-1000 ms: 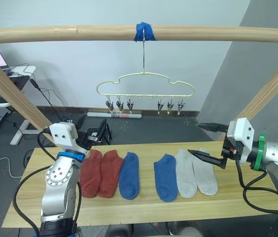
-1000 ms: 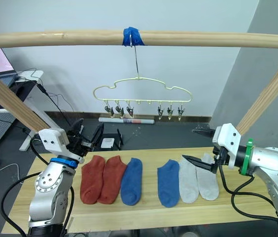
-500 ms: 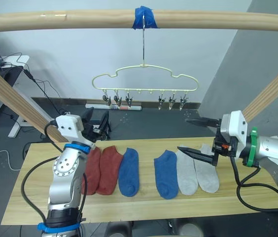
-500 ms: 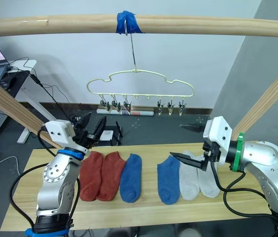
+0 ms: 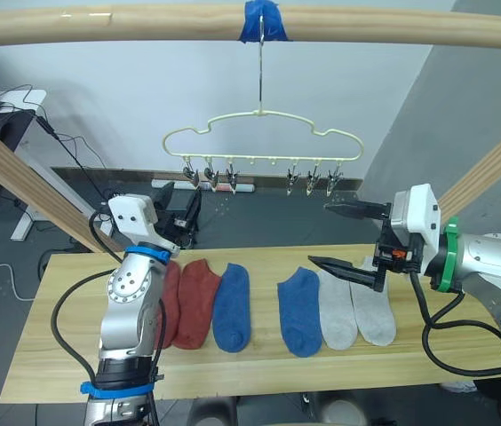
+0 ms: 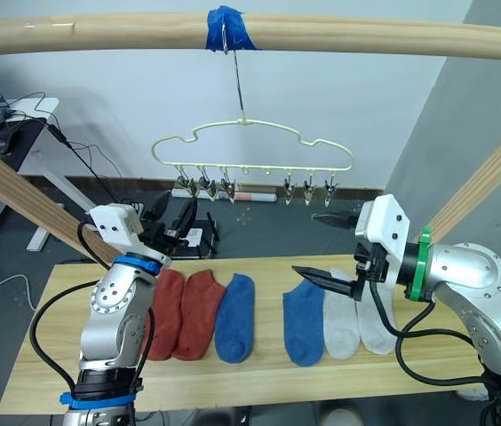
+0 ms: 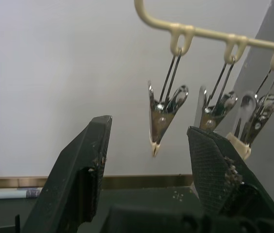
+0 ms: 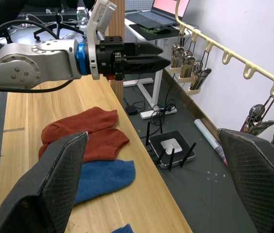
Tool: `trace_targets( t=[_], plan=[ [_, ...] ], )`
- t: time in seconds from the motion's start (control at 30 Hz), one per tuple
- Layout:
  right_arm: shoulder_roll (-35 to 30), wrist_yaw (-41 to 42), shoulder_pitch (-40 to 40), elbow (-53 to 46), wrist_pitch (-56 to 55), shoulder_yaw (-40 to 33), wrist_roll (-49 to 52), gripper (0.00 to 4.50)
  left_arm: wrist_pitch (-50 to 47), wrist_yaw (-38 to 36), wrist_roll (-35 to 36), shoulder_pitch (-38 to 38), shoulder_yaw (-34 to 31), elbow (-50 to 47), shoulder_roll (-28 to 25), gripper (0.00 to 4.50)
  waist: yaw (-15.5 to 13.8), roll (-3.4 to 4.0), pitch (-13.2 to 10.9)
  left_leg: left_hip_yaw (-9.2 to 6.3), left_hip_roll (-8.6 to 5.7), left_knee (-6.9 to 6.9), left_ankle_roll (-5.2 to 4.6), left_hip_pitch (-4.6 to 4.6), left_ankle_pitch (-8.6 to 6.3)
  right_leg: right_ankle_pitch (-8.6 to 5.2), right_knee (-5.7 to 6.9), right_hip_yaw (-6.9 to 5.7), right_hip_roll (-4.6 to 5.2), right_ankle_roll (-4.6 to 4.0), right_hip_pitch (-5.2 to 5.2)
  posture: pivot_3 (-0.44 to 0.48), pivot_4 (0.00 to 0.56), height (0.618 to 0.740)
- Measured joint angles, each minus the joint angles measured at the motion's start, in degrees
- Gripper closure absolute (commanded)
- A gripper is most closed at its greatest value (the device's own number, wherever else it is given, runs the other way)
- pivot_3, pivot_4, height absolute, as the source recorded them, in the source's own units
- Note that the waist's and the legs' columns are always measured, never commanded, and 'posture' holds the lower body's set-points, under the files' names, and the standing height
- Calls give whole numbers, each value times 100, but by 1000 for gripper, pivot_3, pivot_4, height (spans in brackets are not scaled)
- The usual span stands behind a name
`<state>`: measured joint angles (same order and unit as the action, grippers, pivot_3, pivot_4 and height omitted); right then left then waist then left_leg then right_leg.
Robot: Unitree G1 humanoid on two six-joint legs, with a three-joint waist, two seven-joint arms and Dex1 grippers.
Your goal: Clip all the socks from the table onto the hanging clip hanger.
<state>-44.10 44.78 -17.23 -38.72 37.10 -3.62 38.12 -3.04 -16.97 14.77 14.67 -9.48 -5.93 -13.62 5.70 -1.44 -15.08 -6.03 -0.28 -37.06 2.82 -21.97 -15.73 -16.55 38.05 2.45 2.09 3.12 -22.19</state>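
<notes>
left eye view shows all six socks lying flat in a row on the bench [image 5: 46, 355]: two rust-red socks [image 5: 199, 302], two blue socks [image 5: 232, 306] and two light grey socks [image 5: 337, 309], none clipped yet. the clip hanger [image 5: 259, 146] hangs by its hook from the taped wooden pole [image 5: 144, 22], its metal clips [image 5: 210, 175] all empty.

the left pincer [image 5: 178, 202] is raised near the hanger's left end, fingers apart and holding nothing; in the left wrist view one clip [image 7: 163, 116] hangs between the two fingers [image 7: 81, 165]. the right pincer [image 5: 339, 238] hovers above the grey and blue socks, fingers wide apart, empty too.

the risks, as i judge them: the hanger swings freely on a thin hook, so a push from the left pincer could set it rocking or twist the clips out of line. the socks lie touching each other, so a low grab by the right pincer may pinch two together or drag a neighbour across the bench. soft knit could also slip out if only an edge is caught.
</notes>
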Motion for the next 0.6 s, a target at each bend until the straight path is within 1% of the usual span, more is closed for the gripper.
trace_targets(
  t=[0.1,0.33,0.6],
  plan=[
    [29,-23,-170,-6,51,52,107,0,-2,7,8,196,-2,100,-12,1779,24,2,-9,1,0,0,0,0,0,0,0,1,0,0,0,-265,287,740],
    [62,-1,-453,-6,107,145,209,0,-2,25,13,260,-5,205,-12,1779,78,3,-44,0,1,1,0,-4,0,0,-2,-1,0,0,-4,-266,286,740],
    [76,17,-475,24,97,180,202,0,3,30,30,396,-20,234,-13,1779,78,1,-48,0,0,1,0,-5,0,0,-2,-1,1,0,-5,-266,284,740]
  ],
)
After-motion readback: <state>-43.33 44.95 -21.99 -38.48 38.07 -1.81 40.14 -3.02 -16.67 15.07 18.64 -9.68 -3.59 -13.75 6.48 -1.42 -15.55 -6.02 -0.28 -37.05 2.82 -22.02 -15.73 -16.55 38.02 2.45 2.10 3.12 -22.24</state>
